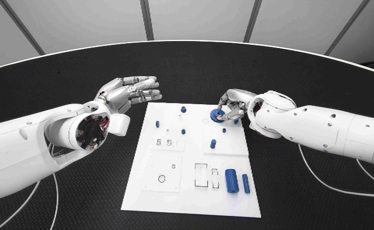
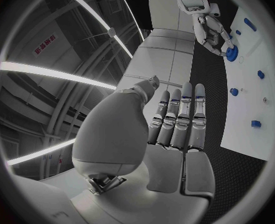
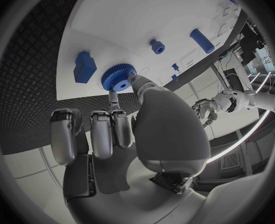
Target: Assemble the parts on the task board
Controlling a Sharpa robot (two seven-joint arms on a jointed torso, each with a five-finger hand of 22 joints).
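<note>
One task board, one blue gear, two hands

Left robot hand hovers empty, fingers apart; right robot hand pinches.

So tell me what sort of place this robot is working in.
Probably a robotics lab or test cell. A white task board with small blue parts lies on a black table, the right hand holds a blue gear at the board, and pale panelled walls stand behind.
</note>
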